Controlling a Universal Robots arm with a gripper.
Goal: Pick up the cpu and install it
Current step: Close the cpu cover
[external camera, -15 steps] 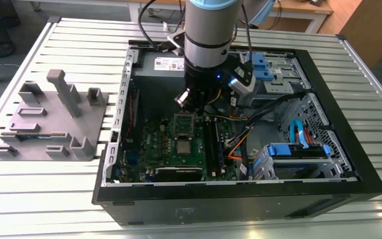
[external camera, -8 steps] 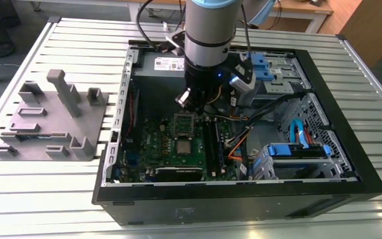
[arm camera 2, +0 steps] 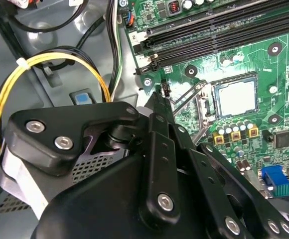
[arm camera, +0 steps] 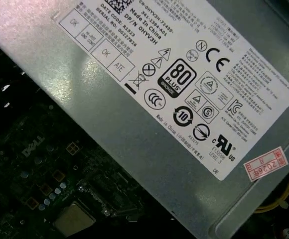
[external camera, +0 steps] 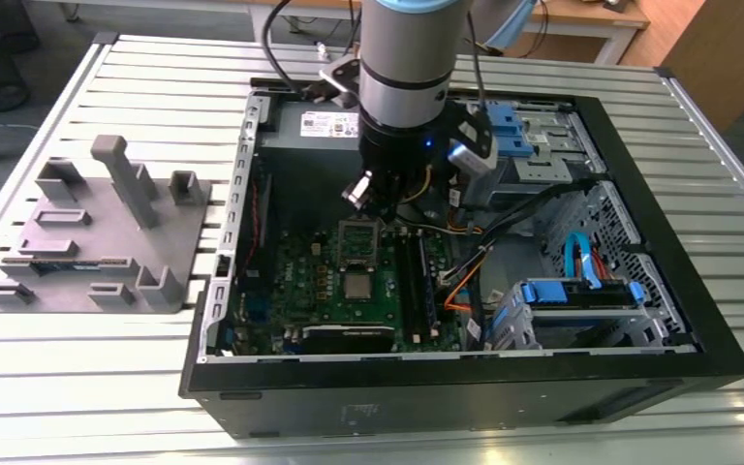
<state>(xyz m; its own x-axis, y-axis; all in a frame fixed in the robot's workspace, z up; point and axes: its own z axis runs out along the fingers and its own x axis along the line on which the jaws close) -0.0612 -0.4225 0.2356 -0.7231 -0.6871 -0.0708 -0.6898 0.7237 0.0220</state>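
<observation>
One slatted metal table (external camera: 88, 387) is carrying everything. On it one black, open-topped case (external camera: 476, 387) is lying on its side, and the jaws are hanging inside it. One large grey plastic block (external camera: 88, 242), matte and set with several upright posts, is standing outside the case, well apart from the jaws. One round silver-and-black arm (external camera: 405, 68) is reaching straight down into the case. One dull grey metal supply (arm camera: 134, 129) with a white label is sitting near the jaws, beside the board. One green board (external camera: 297, 276), flat and crowded with small parts, is lying below the jaws. The one gripper (arm camera 2: 159, 97) is made of black, bolted links, and its jaws are looking pressed together, with nothing between them. One glossy yellow cable loop (arm camera 2: 50, 59) is curving behind the jaws. The one cpu (arm camera 2: 236, 97), a flat square with a pale silvery top, is sitting in its socket on the board, near the jaw tips but apart from them. One thin wire lever (arm camera 2: 186, 92) is standing raised between the jaws and the cpu. Three small yellow squares (arm camera 2: 235, 135) are lining up just beside the cpu.
</observation>
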